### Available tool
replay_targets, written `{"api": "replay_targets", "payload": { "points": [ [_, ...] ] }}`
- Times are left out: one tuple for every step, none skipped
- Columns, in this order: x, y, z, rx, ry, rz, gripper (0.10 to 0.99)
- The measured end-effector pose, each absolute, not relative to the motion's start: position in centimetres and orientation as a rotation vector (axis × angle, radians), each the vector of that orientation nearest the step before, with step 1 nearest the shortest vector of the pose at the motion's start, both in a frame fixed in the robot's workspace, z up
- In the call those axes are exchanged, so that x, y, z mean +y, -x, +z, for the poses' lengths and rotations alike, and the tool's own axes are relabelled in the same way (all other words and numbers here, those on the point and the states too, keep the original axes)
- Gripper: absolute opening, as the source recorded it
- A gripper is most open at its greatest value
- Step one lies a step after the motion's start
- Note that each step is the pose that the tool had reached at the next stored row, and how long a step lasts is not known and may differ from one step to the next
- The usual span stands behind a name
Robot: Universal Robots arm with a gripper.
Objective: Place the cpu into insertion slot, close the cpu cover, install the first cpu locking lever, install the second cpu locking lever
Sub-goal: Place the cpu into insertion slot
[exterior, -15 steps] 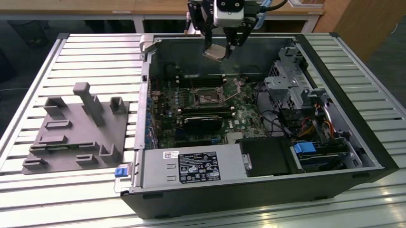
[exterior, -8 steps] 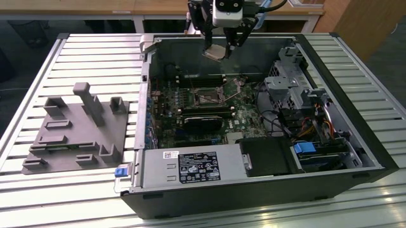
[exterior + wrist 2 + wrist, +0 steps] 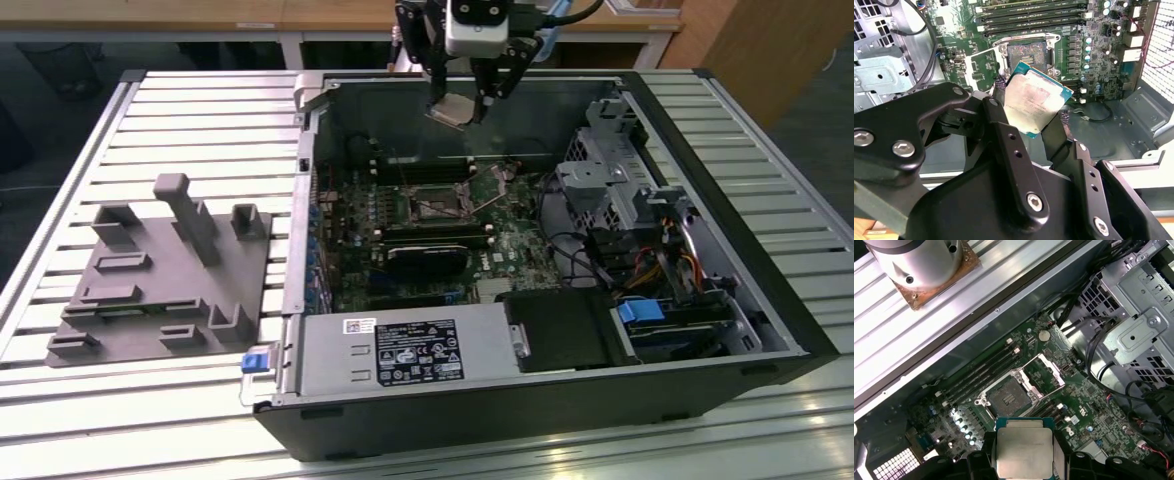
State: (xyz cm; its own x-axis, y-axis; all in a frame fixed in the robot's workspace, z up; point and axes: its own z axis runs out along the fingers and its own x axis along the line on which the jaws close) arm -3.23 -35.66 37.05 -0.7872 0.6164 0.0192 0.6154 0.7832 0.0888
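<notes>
My gripper [image 3: 463,104] hangs above the far wall of the open computer case, shut on the cpu [image 3: 451,110]. In both wrist views the cpu [image 3: 1036,100] [image 3: 1023,452] is a pale square chip with a teal edge, clamped by two opposite sides between the black fingers [image 3: 1004,135]. The insertion slot [image 3: 434,208] [image 3: 1026,54] [image 3: 1006,400] lies bare below on the green board, its dark centre uncovered. The cpu cover [image 3: 1048,374] [image 3: 983,67] is swung up beside the slot. I cannot tell the locking levers from the socket's metal frame.
Long memory slots [image 3: 1029,15] run beside the socket. A black heatsink block [image 3: 427,262] sits nearer the power supply [image 3: 400,352]. A drive cage [image 3: 614,180] with cables fills the exterior view's right. A grey fixture [image 3: 160,270] rests on the slatted table [image 3: 200,110].
</notes>
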Motion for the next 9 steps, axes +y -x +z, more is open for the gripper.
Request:
{"api": "replay_targets", "payload": {
  "points": [
    [-35.66, 3.24, 37.04, 2.955, -1.024, 0.141, 0.541],
    [-35.66, 3.24, 37.04, 2.954, -1.027, 0.141, 0.541],
    [-35.66, 3.24, 37.04, 2.953, -1.029, 0.141, 0.541],
    [-35.66, 3.25, 37.03, 2.952, -1.032, 0.141, 0.541],
    [-35.66, 3.25, 37.03, 2.951, -1.035, 0.141, 0.541],
    [-35.65, 3.25, 37.02, 2.95, -1.038, 0.141, 0.541],
    [-35.65, 3.25, 37.02, 2.948, -1.041, 0.141, 0.541],
    [-35.65, 3.25, 37.01, 2.947, -1.045, 0.141, 0.541],
    [-35.65, 3.25, 37.0, 2.946, -1.048, 0.141, 0.541]
  ]
}}
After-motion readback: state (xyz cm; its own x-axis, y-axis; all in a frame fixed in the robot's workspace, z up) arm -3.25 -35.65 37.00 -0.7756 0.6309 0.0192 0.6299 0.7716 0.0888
